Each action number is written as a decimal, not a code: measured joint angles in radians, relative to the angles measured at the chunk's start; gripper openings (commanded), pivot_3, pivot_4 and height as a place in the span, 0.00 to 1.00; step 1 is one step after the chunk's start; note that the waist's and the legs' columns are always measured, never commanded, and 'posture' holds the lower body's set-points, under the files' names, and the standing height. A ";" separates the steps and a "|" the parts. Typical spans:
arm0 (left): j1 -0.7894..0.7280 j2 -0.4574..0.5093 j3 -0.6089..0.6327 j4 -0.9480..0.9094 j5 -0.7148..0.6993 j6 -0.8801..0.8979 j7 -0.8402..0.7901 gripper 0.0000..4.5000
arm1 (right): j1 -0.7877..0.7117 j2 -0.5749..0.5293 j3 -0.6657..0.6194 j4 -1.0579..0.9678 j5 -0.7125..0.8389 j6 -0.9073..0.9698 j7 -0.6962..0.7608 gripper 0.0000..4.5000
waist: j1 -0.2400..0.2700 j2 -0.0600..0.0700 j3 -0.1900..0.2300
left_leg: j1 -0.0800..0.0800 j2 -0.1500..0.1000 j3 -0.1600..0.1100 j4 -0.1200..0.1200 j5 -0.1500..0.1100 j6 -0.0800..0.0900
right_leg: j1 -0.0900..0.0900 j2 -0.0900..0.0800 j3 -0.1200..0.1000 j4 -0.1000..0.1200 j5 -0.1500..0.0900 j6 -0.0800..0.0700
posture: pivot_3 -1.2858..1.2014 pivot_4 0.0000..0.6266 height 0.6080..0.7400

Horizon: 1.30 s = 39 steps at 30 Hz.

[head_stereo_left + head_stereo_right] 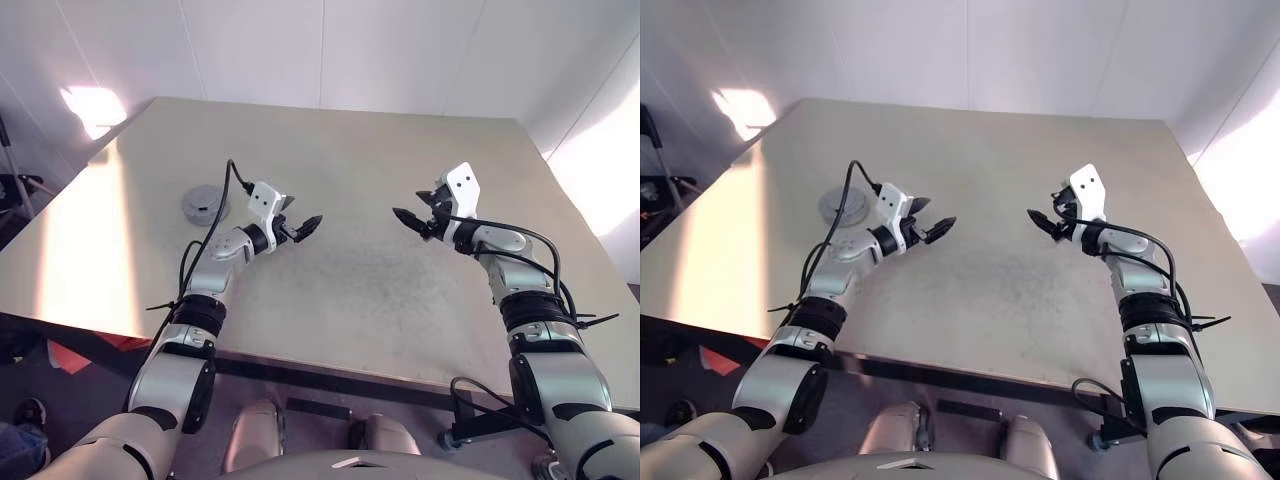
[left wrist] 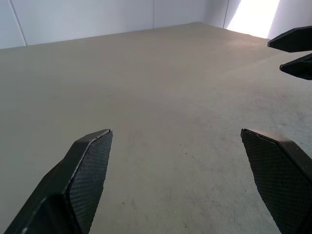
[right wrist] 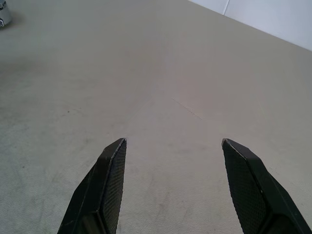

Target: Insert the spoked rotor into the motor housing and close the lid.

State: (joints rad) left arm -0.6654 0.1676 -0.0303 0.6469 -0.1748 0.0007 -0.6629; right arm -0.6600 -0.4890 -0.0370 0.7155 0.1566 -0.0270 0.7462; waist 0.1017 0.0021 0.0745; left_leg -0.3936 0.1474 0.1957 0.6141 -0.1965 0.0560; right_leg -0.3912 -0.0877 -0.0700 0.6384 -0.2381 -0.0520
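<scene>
Both grippers, left gripper [image 1: 303, 226] and right gripper [image 1: 410, 219], hover empty with fingers spread over the bare middle of the surface [image 1: 380, 290]. One grey round disc, probably the lid [image 1: 205, 204] closed on the motor housing, sits near the surface's left edge, just beyond the left arm. If work remains, judgement: bring the left fingers squarely over the disc before closing; no readable writing.

Look to the left of the head view, about mid-height: the lid [image 1: 205, 204] lies flat on the table, a grey round disc with a darker centre. It sits closed on a low round body, presumably the motor housing, whose windings you cannot see. The spoked rotor cannot be made out. The stack stands alone, upright, untilted.
</scene>
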 measured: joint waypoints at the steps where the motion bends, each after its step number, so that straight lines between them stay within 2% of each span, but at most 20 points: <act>1: 0.000 0.000 0.000 0.001 0.000 0.000 0.000 0.99 | 0.000 0.000 0.000 0.000 0.000 0.000 -0.001 0.78 | 0.000 0.000 0.000 | 0.000 0.000 0.000 0.000 0.000 0.000 | 0.000 0.000 0.000 0.000 0.000 0.000 | 0.52 0.00 1.00; 39: -0.009 -0.005 0.002 0.023 0.000 -0.027 0.014 0.99 | -0.003 0.001 0.000 0.018 -0.006 -0.018 -0.006 0.78 | -0.001 0.000 0.000 | -0.001 0.000 0.000 -0.001 0.000 0.000 | 0.000 0.000 0.000 -0.002 0.000 0.000 | 0.52 0.00 1.00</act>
State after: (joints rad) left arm -0.6739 0.1627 -0.0282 0.6697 -0.1743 -0.0267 -0.6491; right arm -0.6631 -0.4885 -0.0368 0.7332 0.1510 -0.0445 0.7400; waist 0.1007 0.0022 0.0750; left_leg -0.3942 0.1473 0.1960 0.6128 -0.1967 0.0562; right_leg -0.3915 -0.0877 -0.0700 0.6367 -0.2381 -0.0519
